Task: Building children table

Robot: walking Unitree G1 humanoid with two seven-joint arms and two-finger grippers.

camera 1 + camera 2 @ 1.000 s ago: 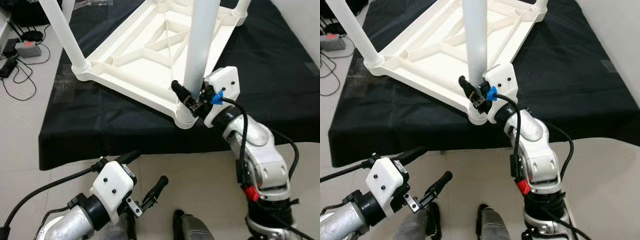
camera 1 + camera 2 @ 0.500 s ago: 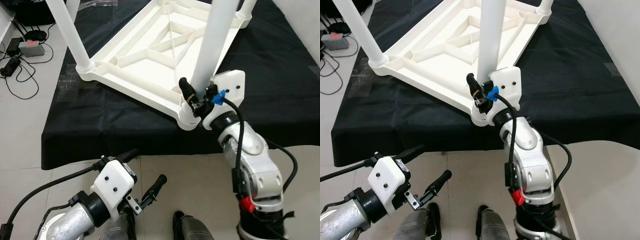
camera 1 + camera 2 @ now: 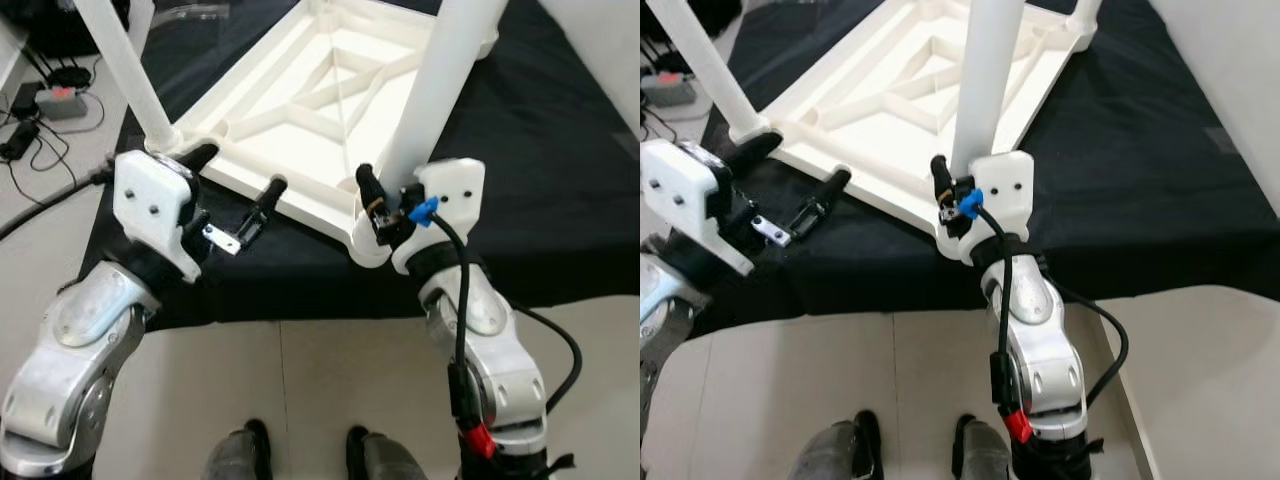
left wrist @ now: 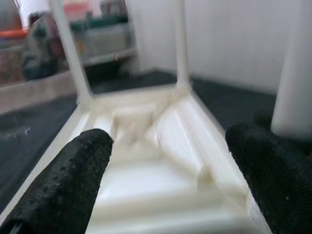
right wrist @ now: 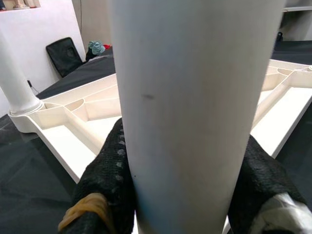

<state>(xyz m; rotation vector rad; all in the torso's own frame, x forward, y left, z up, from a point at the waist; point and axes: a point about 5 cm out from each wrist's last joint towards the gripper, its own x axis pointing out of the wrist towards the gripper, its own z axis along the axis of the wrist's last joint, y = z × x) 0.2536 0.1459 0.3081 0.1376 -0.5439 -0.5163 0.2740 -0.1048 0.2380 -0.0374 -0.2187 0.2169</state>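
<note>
Right gripper (image 3: 385,205) jaws clamped round the near table leg (image 3: 435,90), low at its corner socket. Left gripper (image 3: 238,195) jaws wide apart, empty, hovering near the upturned tabletop (image 3: 300,120) on the black cloth (image 3: 560,200). Step looks like seating the leg; next probably steady the frame while twisting.
</note>
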